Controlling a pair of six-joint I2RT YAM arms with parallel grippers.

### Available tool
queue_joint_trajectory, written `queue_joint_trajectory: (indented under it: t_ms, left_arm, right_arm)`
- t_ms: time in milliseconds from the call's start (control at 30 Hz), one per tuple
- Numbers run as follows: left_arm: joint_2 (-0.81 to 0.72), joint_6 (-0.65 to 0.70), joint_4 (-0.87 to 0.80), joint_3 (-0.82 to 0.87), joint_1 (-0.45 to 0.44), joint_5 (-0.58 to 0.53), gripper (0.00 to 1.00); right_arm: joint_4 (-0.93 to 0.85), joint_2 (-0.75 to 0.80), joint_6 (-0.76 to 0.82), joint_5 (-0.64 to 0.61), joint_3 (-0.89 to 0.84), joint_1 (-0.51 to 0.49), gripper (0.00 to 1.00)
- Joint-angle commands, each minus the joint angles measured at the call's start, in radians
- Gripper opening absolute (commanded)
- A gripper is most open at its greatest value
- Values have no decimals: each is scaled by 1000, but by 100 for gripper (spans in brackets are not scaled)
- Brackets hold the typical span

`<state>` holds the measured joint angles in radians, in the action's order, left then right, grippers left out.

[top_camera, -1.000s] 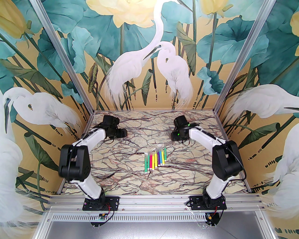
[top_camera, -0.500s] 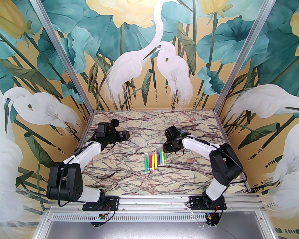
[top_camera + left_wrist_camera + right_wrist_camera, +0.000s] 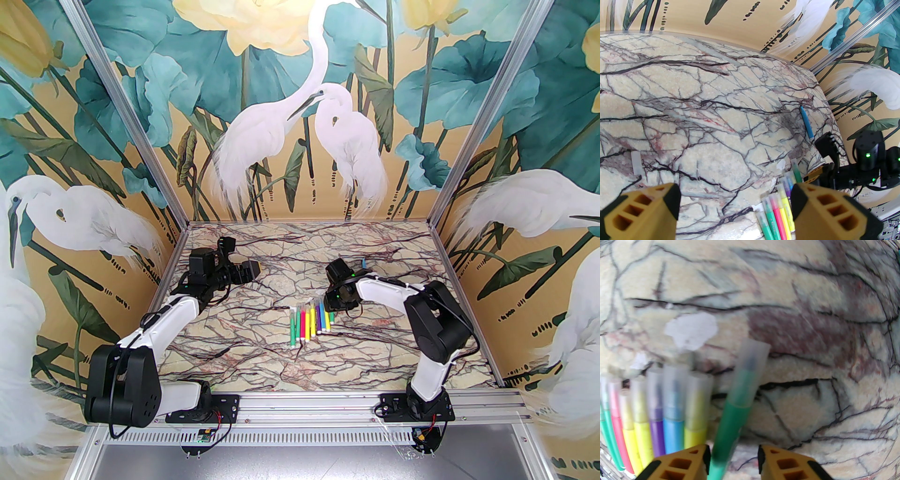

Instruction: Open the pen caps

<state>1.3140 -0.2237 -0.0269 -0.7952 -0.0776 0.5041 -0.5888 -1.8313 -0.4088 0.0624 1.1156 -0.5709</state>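
Now the left pincer (image 3: 736, 199) hangs apart and empty over the tabletop (image 3: 693, 105), left of the pens (image 3: 311, 323). The right pincer (image 3: 733, 449), lowered onto the row since a second ago, straddles the green pen (image 3: 731, 418), not yet clamped. Next it must close and lift the pen so that the clear cap (image 3: 752, 357) can be pulled.

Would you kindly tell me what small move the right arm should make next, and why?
Probably close the right gripper on the green pen: its body lies between the open jaws, not yet gripped, with its clear cap on.
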Motion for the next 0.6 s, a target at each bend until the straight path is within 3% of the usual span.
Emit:
queue_joint_trajectory:
  t_ms: [0, 300, 567]
  left_arm:
    - [-37, -11, 37, 20, 2, 4, 82]
    - [-64, -14, 48, 33, 2, -3, 83]
    - [-65, -13, 50, 34, 2, -4, 83]
  right_arm:
    - [-31, -28, -18, -61, 31, -11, 39]
    - [-141, -93, -3, -201, 103, -61, 35]
    - [-151, -152, -3, -207, 138, -73, 28]
